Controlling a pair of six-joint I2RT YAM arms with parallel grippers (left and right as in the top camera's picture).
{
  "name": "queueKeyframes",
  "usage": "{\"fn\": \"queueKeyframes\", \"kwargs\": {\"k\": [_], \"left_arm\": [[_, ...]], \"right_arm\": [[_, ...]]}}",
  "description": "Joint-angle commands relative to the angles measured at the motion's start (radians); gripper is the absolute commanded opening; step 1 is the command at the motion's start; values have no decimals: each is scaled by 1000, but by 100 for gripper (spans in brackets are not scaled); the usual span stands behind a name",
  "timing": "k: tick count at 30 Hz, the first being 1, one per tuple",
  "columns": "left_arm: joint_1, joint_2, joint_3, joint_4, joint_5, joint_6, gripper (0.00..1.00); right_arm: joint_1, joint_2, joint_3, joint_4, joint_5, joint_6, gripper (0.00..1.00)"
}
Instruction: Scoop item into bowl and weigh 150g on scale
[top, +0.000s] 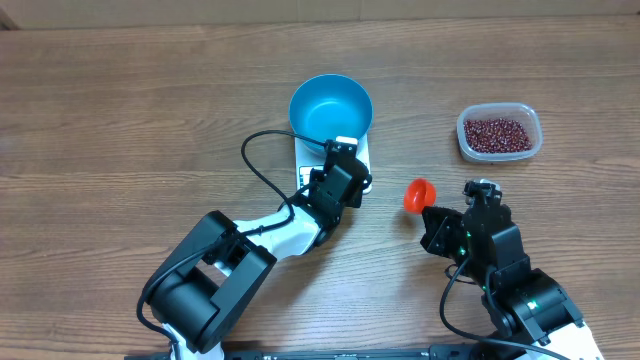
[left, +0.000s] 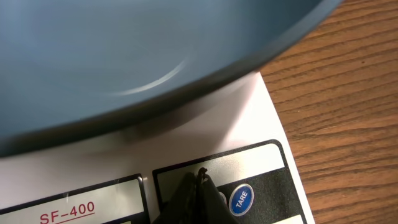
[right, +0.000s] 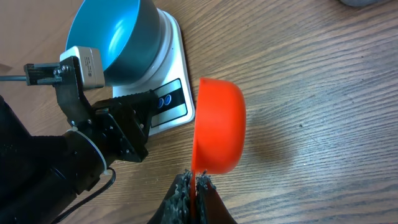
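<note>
Overhanging bowl (top: 331, 108): atop scale (left: 261, 118).
Left claw (left: 198, 178): closed, empty, at scale's front edge.
Right claw (right: 194, 179): pinching scoop (right: 219, 124), clear of scale's right edge.

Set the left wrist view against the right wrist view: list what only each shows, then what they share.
Left wrist only: the SF-400 label, with the shut left gripper at the button panel. Right wrist only: the orange scoop clamped in the right gripper, the blue bowl's empty inside, and the left arm. Both: that bowl standing on the white scale, on the wood table.
</note>
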Motion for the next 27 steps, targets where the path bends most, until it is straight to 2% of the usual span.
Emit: {"fn": "queueKeyframes", "kwargs": {"k": [1, 27], "left_arm": [[10, 37, -6, -28, 29, -21, 4], [-11, -10, -5, -124, 13, -23, 4]], "right_arm": [[-6, -3, 21, -1, 13, 2, 4], [-6, -3, 21, 0, 14, -2, 4]]}}
